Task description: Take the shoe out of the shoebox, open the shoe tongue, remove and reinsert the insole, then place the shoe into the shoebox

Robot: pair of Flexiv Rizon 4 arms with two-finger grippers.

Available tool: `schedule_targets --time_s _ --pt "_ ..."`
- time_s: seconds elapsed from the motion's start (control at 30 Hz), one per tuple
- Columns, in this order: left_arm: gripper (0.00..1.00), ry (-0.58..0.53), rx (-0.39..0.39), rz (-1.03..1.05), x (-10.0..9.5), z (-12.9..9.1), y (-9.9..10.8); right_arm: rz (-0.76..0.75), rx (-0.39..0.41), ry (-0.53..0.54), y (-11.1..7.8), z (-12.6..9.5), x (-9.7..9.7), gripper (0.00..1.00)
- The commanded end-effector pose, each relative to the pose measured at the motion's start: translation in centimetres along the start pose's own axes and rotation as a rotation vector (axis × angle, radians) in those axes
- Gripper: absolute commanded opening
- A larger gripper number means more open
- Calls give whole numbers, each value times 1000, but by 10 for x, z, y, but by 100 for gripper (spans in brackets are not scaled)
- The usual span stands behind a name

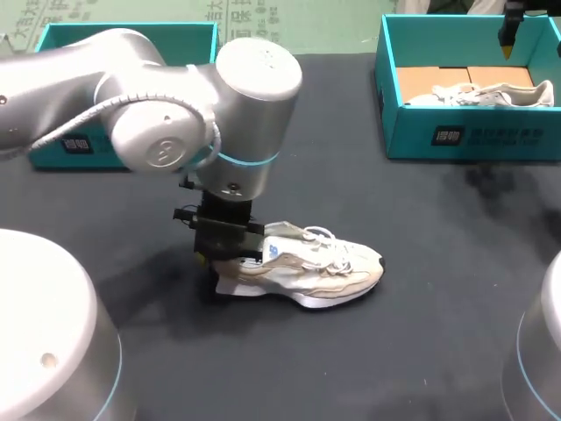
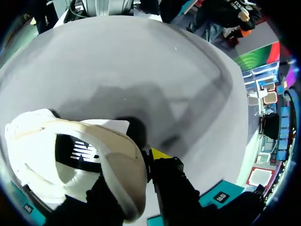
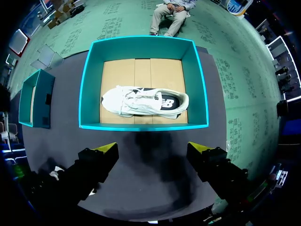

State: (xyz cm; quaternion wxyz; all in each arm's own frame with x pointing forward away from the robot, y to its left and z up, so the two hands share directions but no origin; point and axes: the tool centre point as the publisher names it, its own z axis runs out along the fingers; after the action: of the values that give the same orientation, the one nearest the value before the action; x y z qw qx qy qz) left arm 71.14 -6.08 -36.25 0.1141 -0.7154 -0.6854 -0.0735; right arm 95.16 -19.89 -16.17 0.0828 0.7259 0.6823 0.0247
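**Left gripper clamped on the shoe's heel; right gripper spread open before the right shoebox**

Head view: the shoe, pale cream with white laces, lies on its sole on the dark table, near the middle, with its toe towards my right. The left gripper stands straight down over the heel end, touching the shoe there. The left shoebox is at the far left corner of the table, well apart from the shoe. The right shoebox is at the far right and holds a second shoe lying on brown card. The right gripper hangs just short of that box's near side.

Left wrist view: the shoe's heel opening fills the space beside and under the left gripper. The cream heel wall runs between the two fingers. One finger presses on it from outside, its yellow tip showing. The other goes down inside the opening. The heel is pinched from both sides. The table stretches ahead.

Right wrist view: the right gripper has its fingers spread wide with nothing between them. It is above the table, just short of the right shoebox. The second shoe lies crosswise in that box, ahead of the fingers and apart from them. The left shoebox stands off to one side.
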Motion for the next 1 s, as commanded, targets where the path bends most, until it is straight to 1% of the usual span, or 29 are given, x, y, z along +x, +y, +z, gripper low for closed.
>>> schedule_targets --time_s 0.03,0.17,0.43,0.7,0.73,0.77,0.8,0.87,0.9,0.93,0.97,1.0 --pt "0 46 15 -3 -20 6 4 1 -1 -1 0 0 0 100" --pt "0 45 2 8 -20 11 3 1 -1 -1 0 0 0 100" --pt "0 47 -1 16 -19 15 3 1 -1 -1 0 0 0 100" --pt "0 12 -25 46 -11 15 3 1 -1 -1 0 0 0 100" --pt "22 6 -28 54 -9 14 2 1 -1 -1 0 0 0 100" --pt "30 3 -30 60 -7 14 2 1 -1 -1 0 0 0 100" --pt "31 -3 -32 62 -5 14 2 1 -1 -1 0 0 0 100" --pt "38 -10 -38 67 -3 12 1 1 -1 -1 0 0 0 100" --pt "47 -14 -41 69 -1 11 1 1 -1 -1 0 0 0 100" --pt "61 -19 -46 70 0 10 0 1 -1 -1 0 0 0 100" --pt "80 -26 -49 71 2 8 -1 1 -1 -1 0 0 0 100" --pt "95 -41 -50 78 4 6 -1 1 -1 -1 0 0 0 100"
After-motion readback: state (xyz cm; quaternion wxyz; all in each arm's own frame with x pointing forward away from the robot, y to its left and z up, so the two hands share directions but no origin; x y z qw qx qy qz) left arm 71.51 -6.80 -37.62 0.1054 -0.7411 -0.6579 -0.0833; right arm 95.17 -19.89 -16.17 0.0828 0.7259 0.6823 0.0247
